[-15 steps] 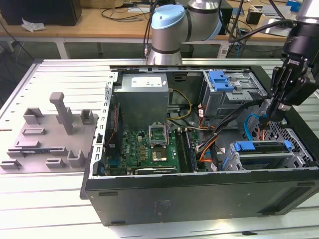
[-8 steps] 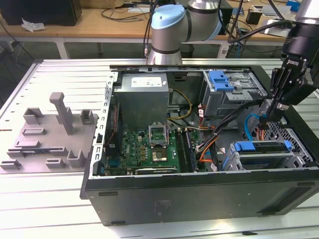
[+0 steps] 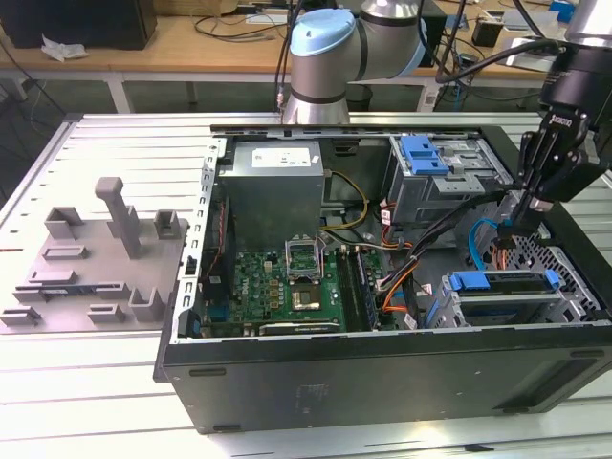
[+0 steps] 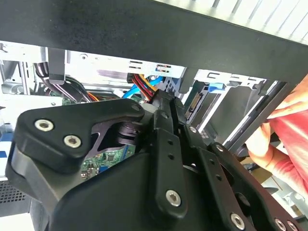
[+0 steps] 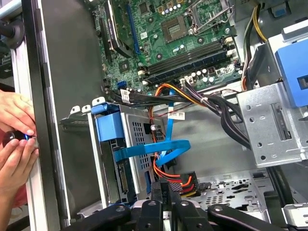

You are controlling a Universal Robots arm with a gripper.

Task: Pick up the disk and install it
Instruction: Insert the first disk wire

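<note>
The disk, framed by its blue carrier, sits in the lower drive cage at the exterior view's right of the open computer case. The first wrist view shows the disk's blue carrier end in the metal cage, with a blue flat cable looped across it. My gripper hangs just above that cage, over the blue and orange cables. Its fingers are nearly closed, most likely with something between them, in both wrist views: gripper, gripper. It is apart from the disk.
A person's hands hold a small black device beyond the case's outer edge beside the drive cage; a hand also shows in the second wrist view. The motherboard, power supply and an upper drive cage are inside. A grey fixture lies at the exterior view's left.
</note>
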